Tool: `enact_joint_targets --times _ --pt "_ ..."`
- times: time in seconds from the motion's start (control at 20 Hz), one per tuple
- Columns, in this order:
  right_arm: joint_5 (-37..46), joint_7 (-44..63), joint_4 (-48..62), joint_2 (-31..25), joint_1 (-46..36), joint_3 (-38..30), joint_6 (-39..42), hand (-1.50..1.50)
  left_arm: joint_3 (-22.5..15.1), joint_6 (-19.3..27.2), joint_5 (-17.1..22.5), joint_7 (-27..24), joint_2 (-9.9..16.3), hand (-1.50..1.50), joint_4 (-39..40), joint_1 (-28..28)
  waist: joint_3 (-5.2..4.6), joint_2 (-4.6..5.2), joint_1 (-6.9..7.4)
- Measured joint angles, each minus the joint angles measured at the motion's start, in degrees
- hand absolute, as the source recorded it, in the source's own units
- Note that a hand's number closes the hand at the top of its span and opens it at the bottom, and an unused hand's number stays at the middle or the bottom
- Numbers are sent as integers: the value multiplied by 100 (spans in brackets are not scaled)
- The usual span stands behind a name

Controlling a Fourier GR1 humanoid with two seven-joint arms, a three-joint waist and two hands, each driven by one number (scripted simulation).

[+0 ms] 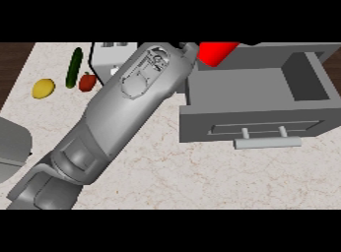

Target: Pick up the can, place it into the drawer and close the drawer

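One red can (217, 51) is held over the open drawer's (257, 120) back edge; the hand's closure is hidden by the forearm.

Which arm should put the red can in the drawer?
The left one. Its forearm stretches over the counter to the red can, by the open drawer's back corner. The right arm is nowhere in the picture.

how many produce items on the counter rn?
3, all at the counter's far left: a yellow lemon, a green cucumber right of it, and a red pepper beside the cucumber. The forearm may hide more.
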Motion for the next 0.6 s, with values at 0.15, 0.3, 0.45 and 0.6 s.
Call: enact_joint_targets --times 0.15,0.3,0.45,0.6 --pt "66 -67 103 23 -63 29 -6 -150 -90 -24 205 -146 0 150 407 -248 0 5 -11" --pt "55 -171 252 -20 -97 -21 56 -150 -245 32 410 -307 0 150 752 -428 3 13 -43" --pt "66 -64 145 -16 -144 3 10 -150 -419 61 619 -444 1 150 1021 -539 3 18 -73" --pt "110 150 32 -19 -285 67 -85 -150 -514 87 856 -557 1 150 1311 -677 3 34 -118"
